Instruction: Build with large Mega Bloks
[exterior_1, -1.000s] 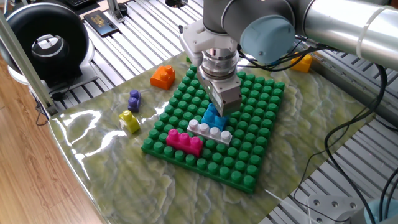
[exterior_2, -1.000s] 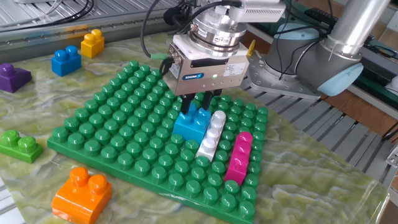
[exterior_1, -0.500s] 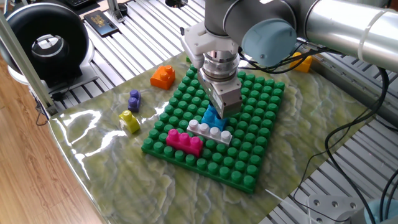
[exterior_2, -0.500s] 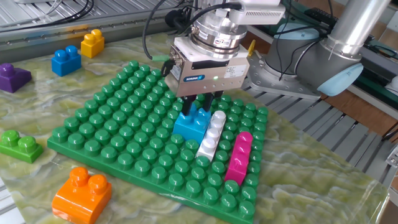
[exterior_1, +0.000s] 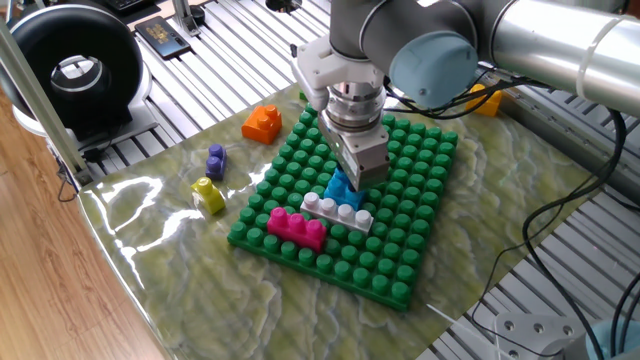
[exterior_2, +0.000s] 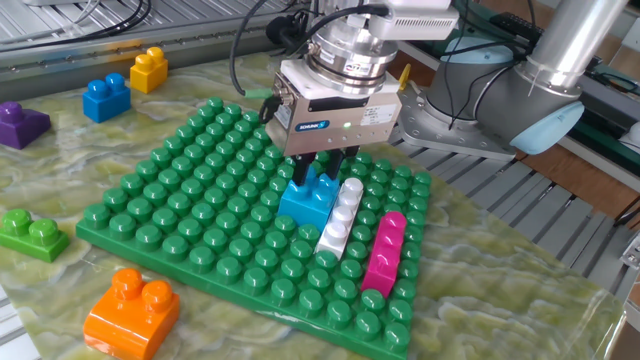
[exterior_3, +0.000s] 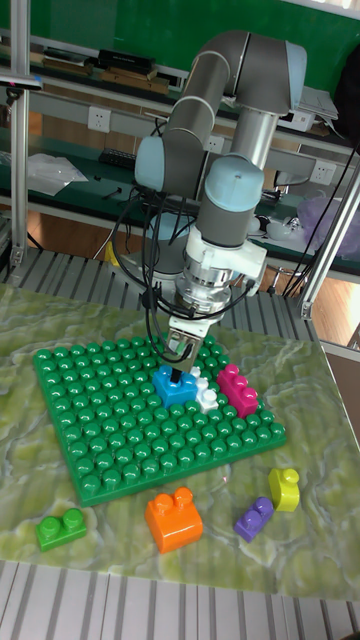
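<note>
On baseplate (exterior_2: 180, 235): white brick (exterior_2: 340, 217) long axis parallels magenta brick (exterior_2: 384, 253).

Table w/ green mat (exterior_2: 520, 300): baseplate (exterior_2: 190, 240), loose orange brick (exterior_2: 130, 310).

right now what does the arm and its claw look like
The arm is silver-grey tubing with pale blue round joint caps. A ribbed metal wrist ring sits above the claw, which has a boxy light grey body bearing a small blue label and lit green dot, with dark fingers. Black cables loop alongside.
</note>
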